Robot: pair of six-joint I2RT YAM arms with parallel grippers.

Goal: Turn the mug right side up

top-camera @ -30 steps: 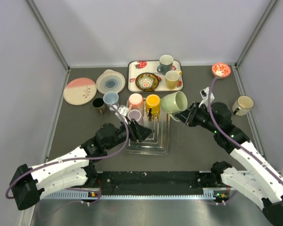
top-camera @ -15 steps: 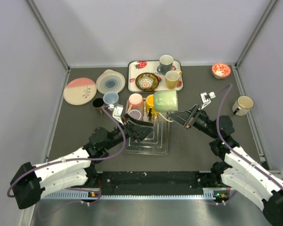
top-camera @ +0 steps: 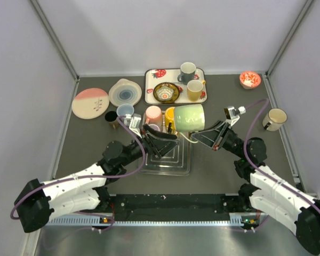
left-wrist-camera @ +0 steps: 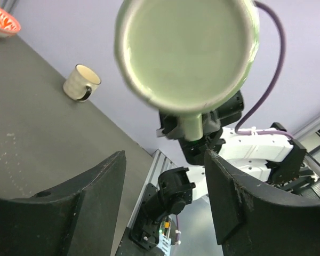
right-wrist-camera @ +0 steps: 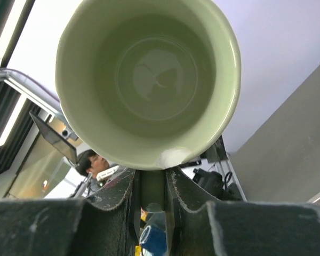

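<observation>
**Green mug, held on its side above the rack**

Item: green mug (top-camera: 188, 117). Glazed, round and smooth, with a paler inside and nothing in it.

Location: in the air over the far end of the clear plastic rack (top-camera: 168, 162), off the table (top-camera: 229, 170).

Orientation: on its side with the long axis near level. The mouth faces the right wrist camera and the flat base faces the left tool (top-camera: 161, 140).

Right tool (top-camera: 198, 136): nearly closed, pinching the mug's handle between both fingers.

Left tool: jaws spread, holding nothing, pointing up at the mug's base (apart from it).

Rack, far end: pink cup (top-camera: 153, 114) and orange cup (top-camera: 170, 113).

Strawberry-print tray (top-camera: 149, 95): grey mug (top-camera: 188, 70), yellow mug (top-camera: 194, 89) and patterned bowl (top-camera: 166, 92).

Red bowl (top-camera: 250, 80): something white inside.

Loose on the table: pink plate (top-camera: 90, 102), blue-ringed plate (top-camera: 125, 92), blue cup (top-camera: 125, 111), dark cup (top-camera: 111, 118) and cream mug (top-camera: 276, 118) with a dark handle, standing upright at the right.
</observation>
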